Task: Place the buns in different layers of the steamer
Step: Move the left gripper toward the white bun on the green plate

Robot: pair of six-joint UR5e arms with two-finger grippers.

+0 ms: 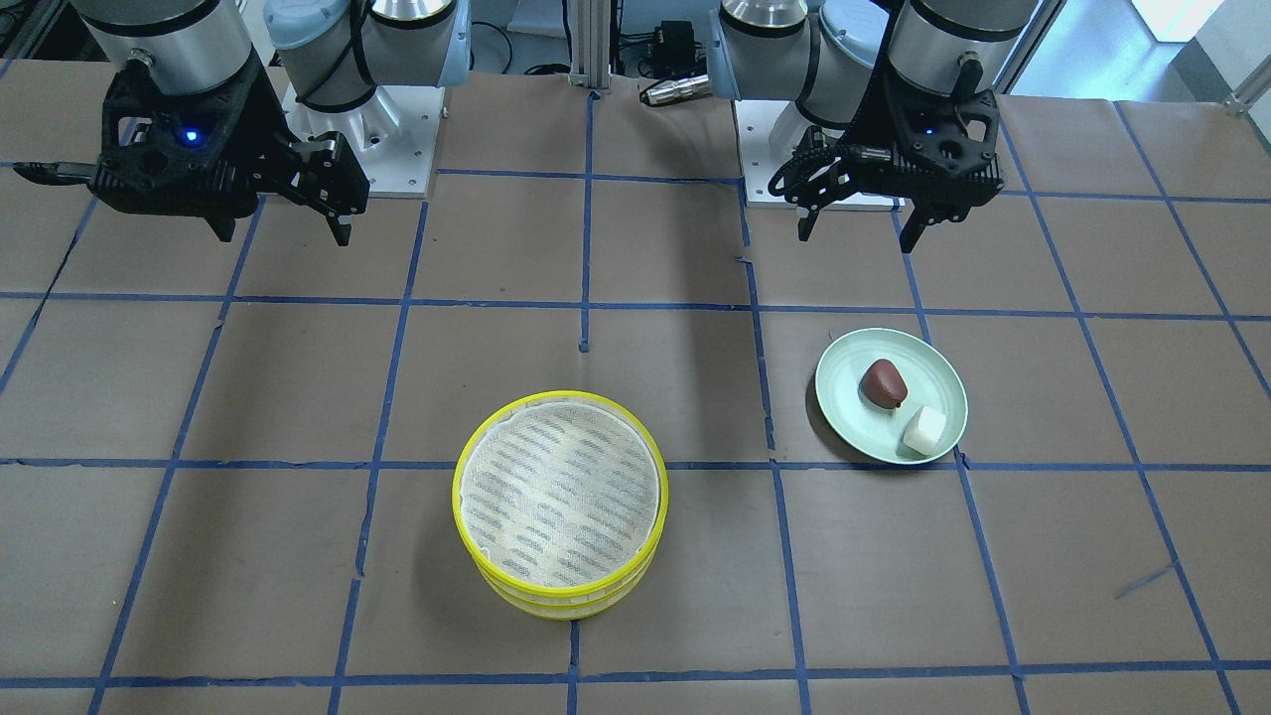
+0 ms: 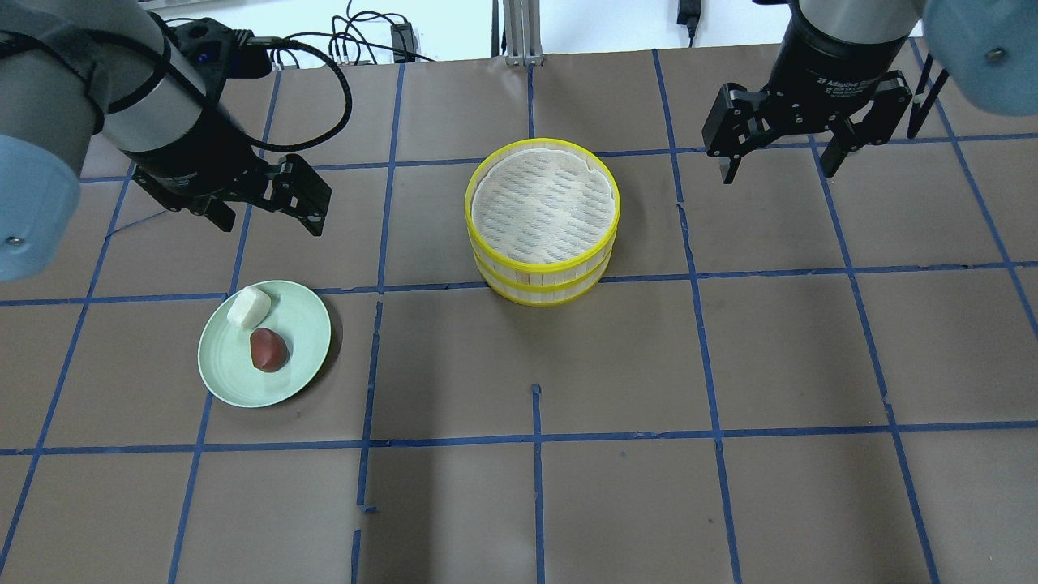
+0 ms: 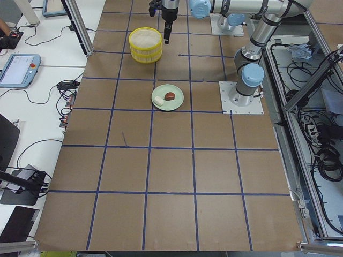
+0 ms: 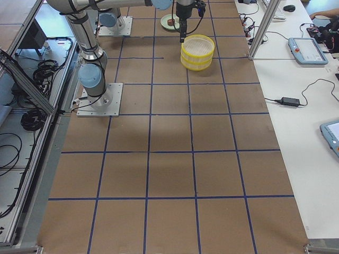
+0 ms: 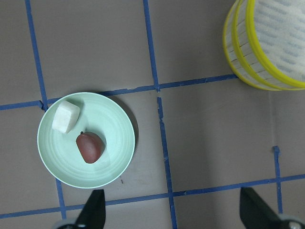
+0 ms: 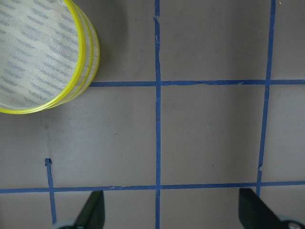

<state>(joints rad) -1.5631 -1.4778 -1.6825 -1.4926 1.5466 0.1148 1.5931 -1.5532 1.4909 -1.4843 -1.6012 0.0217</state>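
Two wide open, empty: left end effector [image 2: 269, 219], right end effector [image 2: 778, 169]

Pale green plate [image 2: 306, 328] sits on blue-gridded table [image 2: 778, 349].

**Hidden and cropped parts.** Two round shallow trays with bright yellow rims and whitish mesh liners [image 2: 535, 276] stand stacked midway between the worktop's left and right ends. The upper tray covers the lower, so the lower liner is hidden in every view. The stack is cut by the top right corner of the left wrist view and by the top left corner of the right wrist view. Of the left gripper [image 5: 174, 212] and the right gripper [image 6: 174, 212], these views show only dark fingertips at the bottom edge. In the exterior right view the pale green round plate [image 4: 167, 22], at the worktop's far end, is partly hidden by the right gripper. The small white blocky bun [image 2: 248, 307] on the plate is too small to make out there.
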